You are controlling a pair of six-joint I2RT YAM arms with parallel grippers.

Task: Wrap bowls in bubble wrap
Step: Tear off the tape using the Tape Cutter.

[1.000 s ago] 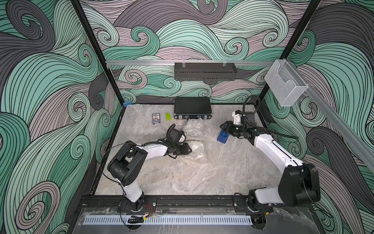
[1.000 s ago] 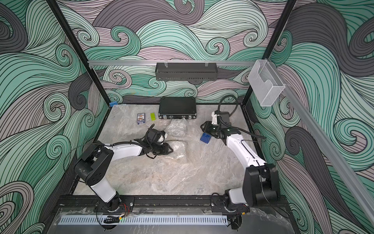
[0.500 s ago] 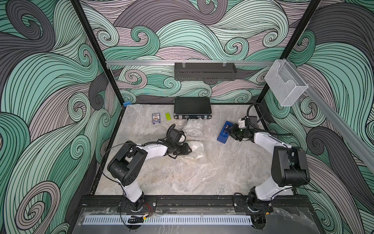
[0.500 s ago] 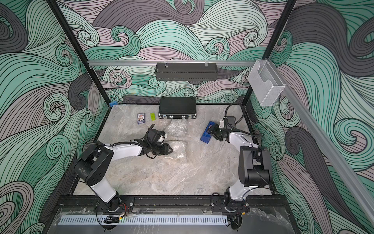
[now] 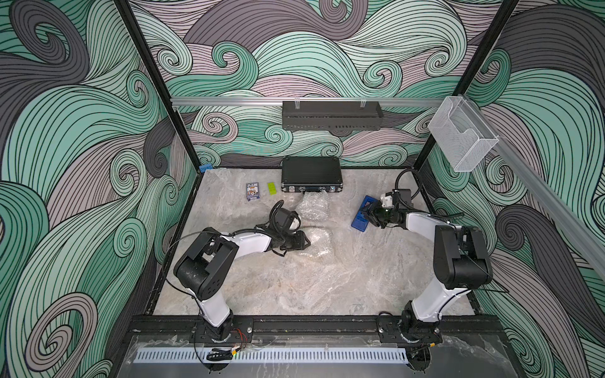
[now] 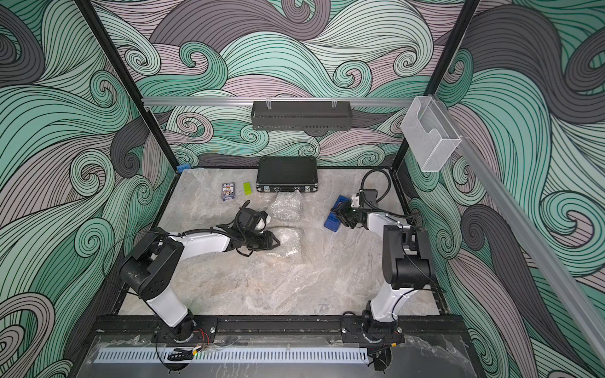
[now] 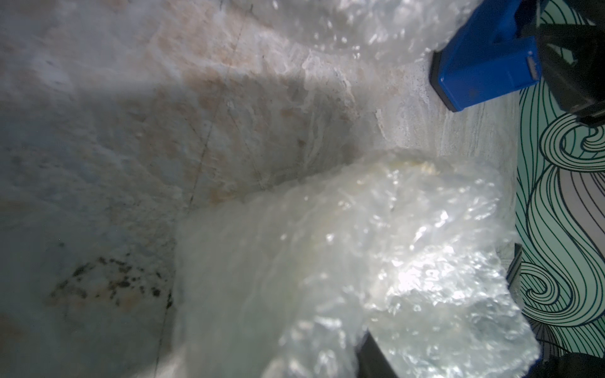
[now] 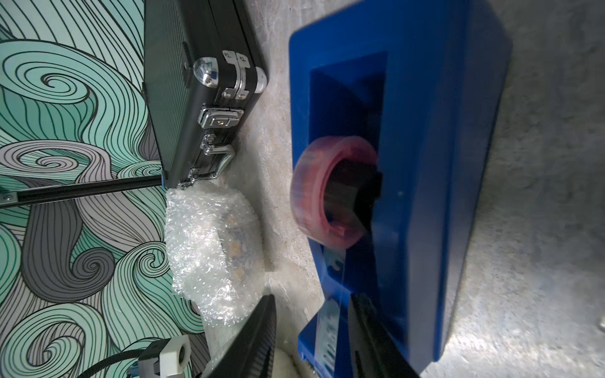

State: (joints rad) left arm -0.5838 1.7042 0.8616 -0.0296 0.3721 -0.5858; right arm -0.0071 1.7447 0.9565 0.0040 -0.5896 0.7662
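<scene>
Tabletop cell, seen from above. The table [image 5: 327, 288] has a pale marble-look surface. The walls [image 5: 82, 131] carry a mural of teal, grey and mauve swirls between black posts.

At 12 o'clock a black hard case [image 5: 311, 171] with chrome latches lies against the back wall. Above it a black perforated shelf [image 5: 332, 115] hangs on an aluminium rail. A white wire-mesh holder [image 5: 461, 140] hangs on the side rail at 2 o'clock.

At 11 o'clock I see a card box [image 5: 252, 191] and a small green block [image 5: 271, 188]. The box's print is too small to read.

The far wrapped bowl [image 5: 314, 207] sits just in front of the case, its blue and yellow pattern showing through the bubble wrap [image 8: 196, 248]. The near wrapped bowl [image 5: 322, 243] lies near the table's centre.

My left gripper [image 5: 307, 243] meets the near wrapped bowl at its 9 o'clock edge. Its fingers [image 7: 376, 356] appear pinched on the wrap.

My right gripper [image 8: 312, 304] is at 2 o'clock. Its fingers [image 8: 258, 333] stand apart astride the near end of a blue tape dispenser [image 5: 360, 217], which holds a red-cored tape roll [image 8: 307, 193].
</scene>
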